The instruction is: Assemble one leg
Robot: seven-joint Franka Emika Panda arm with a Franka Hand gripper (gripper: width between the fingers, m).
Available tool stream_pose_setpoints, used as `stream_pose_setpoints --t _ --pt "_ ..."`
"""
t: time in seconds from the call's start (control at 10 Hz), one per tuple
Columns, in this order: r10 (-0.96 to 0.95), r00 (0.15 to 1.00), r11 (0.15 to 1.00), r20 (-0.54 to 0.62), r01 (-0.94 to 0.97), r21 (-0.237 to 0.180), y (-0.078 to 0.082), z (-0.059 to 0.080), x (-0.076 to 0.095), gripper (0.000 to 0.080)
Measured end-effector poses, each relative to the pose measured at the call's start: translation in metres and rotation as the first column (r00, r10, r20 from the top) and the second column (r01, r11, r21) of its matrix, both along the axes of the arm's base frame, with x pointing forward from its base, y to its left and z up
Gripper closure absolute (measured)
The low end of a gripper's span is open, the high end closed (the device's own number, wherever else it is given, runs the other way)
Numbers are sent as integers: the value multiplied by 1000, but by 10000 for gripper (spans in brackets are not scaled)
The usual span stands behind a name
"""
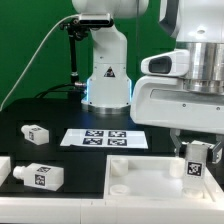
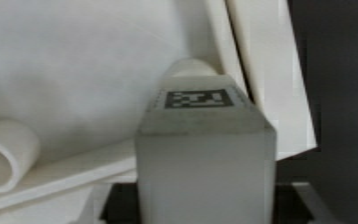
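Note:
My gripper (image 1: 196, 152) is shut on a leg (image 1: 196, 166), a stubby white block with a black-and-white tag, and holds it upright over the far right part of the large flat white tabletop (image 1: 150, 182). In the wrist view the leg (image 2: 202, 150) fills the middle between my dark fingers (image 2: 123, 205). Its tag faces the camera and its tip points down at the tabletop's corner. A white round collar (image 2: 2, 160) shows on the tabletop beside the leg. Whether the leg's tip touches the tabletop is hidden.
Two more legs lie on the black table at the exterior view's left, one farther back (image 1: 36, 131) and one near the front (image 1: 40, 177). Another white piece (image 1: 3, 170) is cut off at the left edge. The marker board (image 1: 103, 138) lies in the middle. The robot base (image 1: 107, 80) stands behind.

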State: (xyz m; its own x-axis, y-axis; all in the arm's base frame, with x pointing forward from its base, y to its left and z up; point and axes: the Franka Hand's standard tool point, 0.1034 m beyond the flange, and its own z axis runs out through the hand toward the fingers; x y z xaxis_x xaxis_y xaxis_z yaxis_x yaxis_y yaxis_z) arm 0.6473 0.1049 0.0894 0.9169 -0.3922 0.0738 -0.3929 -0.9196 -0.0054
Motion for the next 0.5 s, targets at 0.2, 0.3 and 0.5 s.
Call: stream_pose_setpoints --t 0.2,0.3,0.5 --pt "-142 990 990 2 142 10 0 0 0 513" --pt "-249 969 968 6 249 16 0 -2 -1 513" --pt "-475 880 880 21 474 34 -2 -3 1 513"
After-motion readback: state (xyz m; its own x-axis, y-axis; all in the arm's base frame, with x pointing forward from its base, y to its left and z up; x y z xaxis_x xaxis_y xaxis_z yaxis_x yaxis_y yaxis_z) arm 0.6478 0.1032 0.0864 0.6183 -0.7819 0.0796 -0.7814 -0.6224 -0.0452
